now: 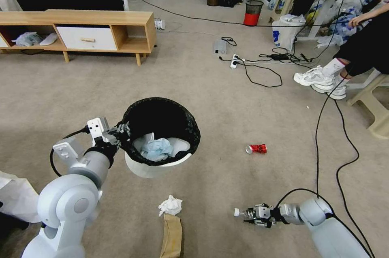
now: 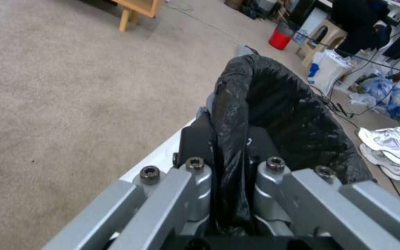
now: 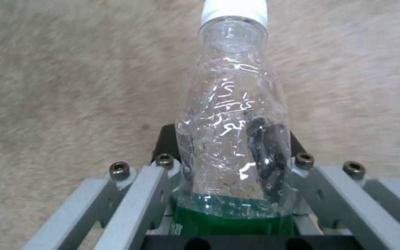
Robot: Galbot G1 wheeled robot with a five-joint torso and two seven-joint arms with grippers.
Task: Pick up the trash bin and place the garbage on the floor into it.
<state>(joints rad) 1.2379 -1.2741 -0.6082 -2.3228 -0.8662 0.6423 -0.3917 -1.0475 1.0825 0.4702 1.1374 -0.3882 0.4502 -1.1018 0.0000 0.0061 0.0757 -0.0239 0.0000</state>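
On the left, the trash bin [image 1: 156,167] is held off the carpet [image 1: 210,96], tilted, by the left gripper [image 1: 123,131], whose fingers are clamped on the bag-covered rim at the bin's left side; in the left wrist view the black liner [image 2: 237,114] is seen pinched between the 2 pads [image 2: 193,142]. Inside the bin, a blue face mask [image 1: 156,148] is seen lying in the black liner with some pale material beside it. Nearer and a little to the right, a crumpled white tissue [image 1: 170,205] is found on the carpet, with a flattened brown paper bag [image 1: 172,235] just beside it on the near side. Further right, the right gripper [image 1: 249,214] is seen low over the floor, closed around the clear green-labelled bottle [image 1: 242,212], which is held lying sideways with its white cap [image 1: 236,212] pointing left; in the right wrist view the bottle [image 3: 232,139] is shown squeezed between the fingers [image 3: 163,139], the green label sitting deep in the grip. Beyond it, farther off and slightly to the right, a crushed red can [image 1: 256,149] is left lying on the carpet, well apart from the bin. At the far side, black cables [image 1: 259,75] and a white power strip [image 1: 234,62] are spread across the floor.
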